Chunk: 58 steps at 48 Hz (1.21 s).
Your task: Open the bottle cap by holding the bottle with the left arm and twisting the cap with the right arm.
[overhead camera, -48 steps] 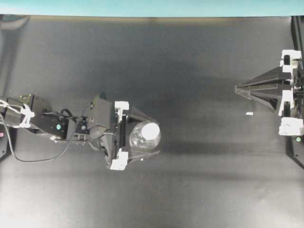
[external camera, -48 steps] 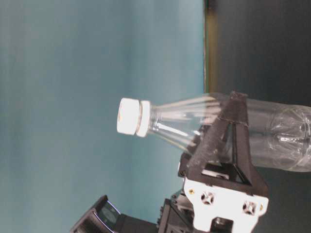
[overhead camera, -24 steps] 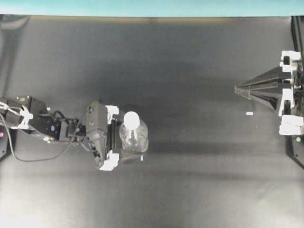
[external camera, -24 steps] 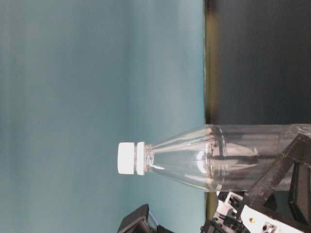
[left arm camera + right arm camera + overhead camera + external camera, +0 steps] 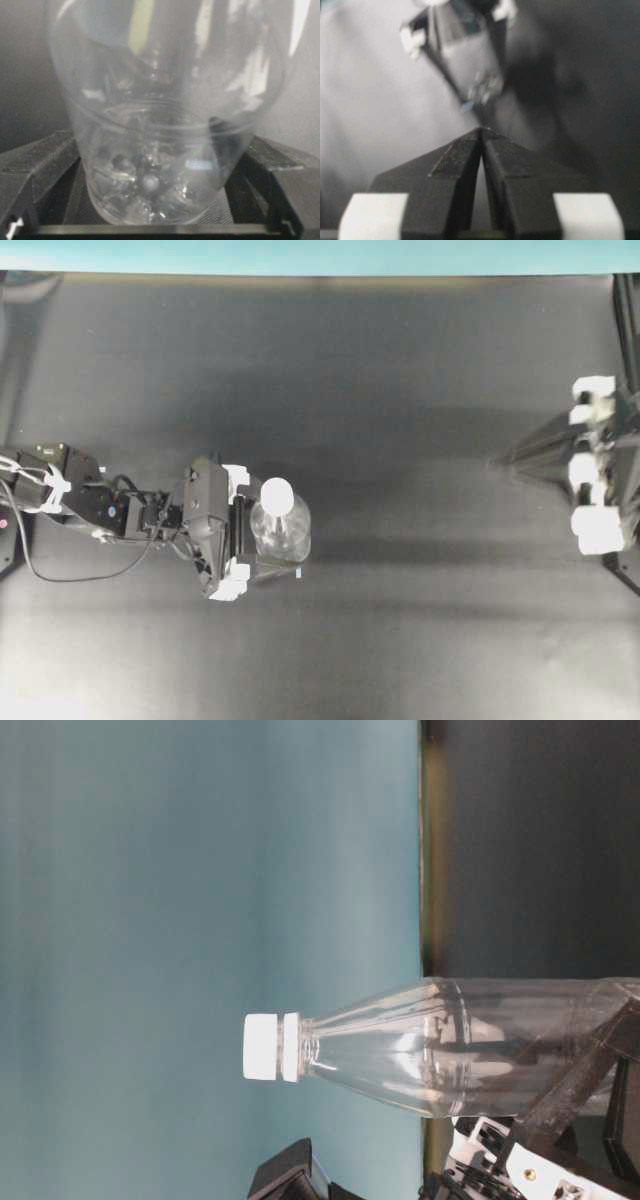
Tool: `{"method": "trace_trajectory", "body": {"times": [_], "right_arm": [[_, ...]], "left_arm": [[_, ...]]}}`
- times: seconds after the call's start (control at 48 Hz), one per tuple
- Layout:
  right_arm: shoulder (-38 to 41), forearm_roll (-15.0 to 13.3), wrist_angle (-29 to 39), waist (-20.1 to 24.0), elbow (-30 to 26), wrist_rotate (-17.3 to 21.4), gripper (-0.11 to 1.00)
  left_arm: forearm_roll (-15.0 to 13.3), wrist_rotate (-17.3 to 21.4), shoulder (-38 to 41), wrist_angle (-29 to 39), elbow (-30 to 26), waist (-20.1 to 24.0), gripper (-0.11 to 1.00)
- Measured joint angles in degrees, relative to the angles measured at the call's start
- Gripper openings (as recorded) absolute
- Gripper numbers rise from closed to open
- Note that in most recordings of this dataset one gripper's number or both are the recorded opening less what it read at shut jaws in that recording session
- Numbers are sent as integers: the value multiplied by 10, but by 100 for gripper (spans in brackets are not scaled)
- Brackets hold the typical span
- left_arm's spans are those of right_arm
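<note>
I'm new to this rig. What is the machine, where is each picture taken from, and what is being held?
Two robot arms face each other across a dark table. One picture looks straight down; one is taken at table height and appears turned sideways; two come from cameras on the arms' wrists. The left arm has its gripper around the base of a clear bottle, which stands upright with its white bottle cap on. The fingers sit on either side of it. The right gripper, far from the bottle, is nearly shut and holds nothing.

Clear colourless bottle (image 5: 282,532) — white bottle cap (image 5: 277,494) — on matte black table (image 5: 400,420), teal wall (image 5: 200,870).
</note>
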Motion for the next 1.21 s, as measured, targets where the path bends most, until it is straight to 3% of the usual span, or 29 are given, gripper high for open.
{"method": "trace_trajectory", "body": {"times": [0.083,0.208,0.271,0.354,0.583,0.833,0.999,1.207], "right_arm": [[32,0,65,13,-43,0,22],[89,4,165,6,-123,11,55],[116,11,205,-5,-164,25,71],[161,23,254,-15,-225,62,85],[301,57,359,-31,-385,143,81],[440,70,405,-40,-540,191,81],[504,83,410,-46,-602,208,81],[554,106,429,-60,-635,211,81]], "left_arm": [[0,10,0,-11,-4,-1,88],[0,14,2,-18,-10,3,88],[1,14,2,-19,-11,6,88],[0,12,3,-22,-11,11,88],[1,8,4,-37,-18,23,88],[0,7,5,-37,-16,30,88],[1,8,5,-38,-15,31,88],[1,8,6,-38,-15,31,88]]}}
